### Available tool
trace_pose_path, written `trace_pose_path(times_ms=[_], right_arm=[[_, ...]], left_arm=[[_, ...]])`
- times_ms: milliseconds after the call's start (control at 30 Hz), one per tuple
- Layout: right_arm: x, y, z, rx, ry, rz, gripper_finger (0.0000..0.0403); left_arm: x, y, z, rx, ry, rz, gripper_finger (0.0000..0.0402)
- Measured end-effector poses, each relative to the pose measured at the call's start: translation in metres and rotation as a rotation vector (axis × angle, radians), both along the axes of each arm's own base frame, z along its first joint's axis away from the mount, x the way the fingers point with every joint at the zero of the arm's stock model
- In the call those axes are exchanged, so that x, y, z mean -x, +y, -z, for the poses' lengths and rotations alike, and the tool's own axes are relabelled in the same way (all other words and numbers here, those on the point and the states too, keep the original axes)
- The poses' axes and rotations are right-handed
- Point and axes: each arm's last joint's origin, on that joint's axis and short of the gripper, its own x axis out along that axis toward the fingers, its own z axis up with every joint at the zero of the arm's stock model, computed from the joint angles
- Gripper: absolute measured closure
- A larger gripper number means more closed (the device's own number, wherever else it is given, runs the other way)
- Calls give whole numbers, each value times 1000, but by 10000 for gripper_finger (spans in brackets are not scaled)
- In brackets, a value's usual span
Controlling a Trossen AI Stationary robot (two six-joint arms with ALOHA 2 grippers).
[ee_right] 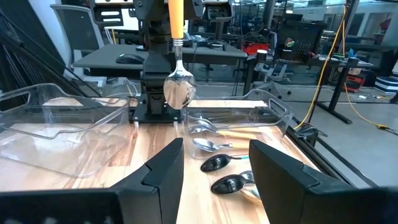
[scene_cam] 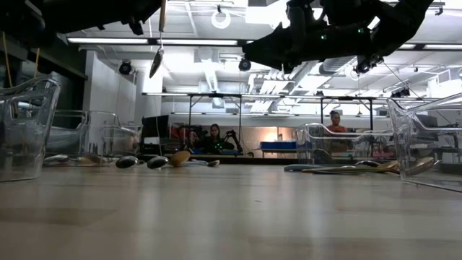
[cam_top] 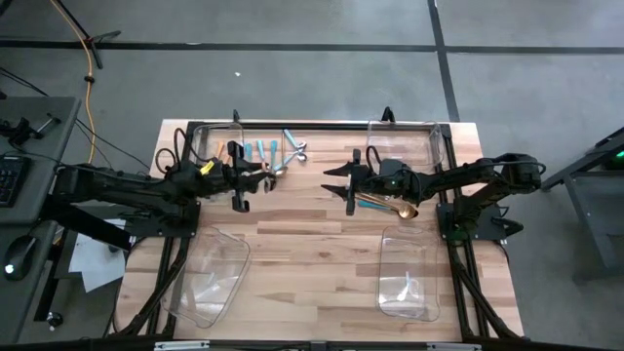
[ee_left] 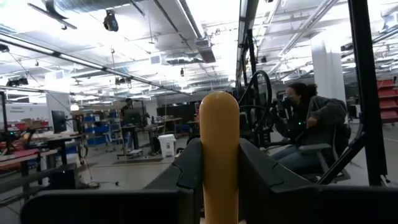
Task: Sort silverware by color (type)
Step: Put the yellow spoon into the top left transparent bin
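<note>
we see a light wooden table [cam_top: 312, 244] carrying clear bins [cam_top: 213, 273] at the frame's four corners, loose silverware [cam_top: 268, 151] at upper left and gold pieces [cam_top: 385, 205] right of centre.

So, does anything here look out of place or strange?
Nothing looks damaged or spilled. The one unusual thing: the left end effector holds an orange-handled spoon upright in the air, bowl hanging down, above the table. The right end effector is open and empty.
</note>
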Motion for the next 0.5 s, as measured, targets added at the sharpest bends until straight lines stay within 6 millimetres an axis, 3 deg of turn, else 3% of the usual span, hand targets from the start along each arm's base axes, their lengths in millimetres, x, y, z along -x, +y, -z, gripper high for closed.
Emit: trace_pose_path(times_ms=[500], right_arm=[[0,0,0,1,3,0,235]], left_arm=[[0,1,1,29,2,-42,350]])
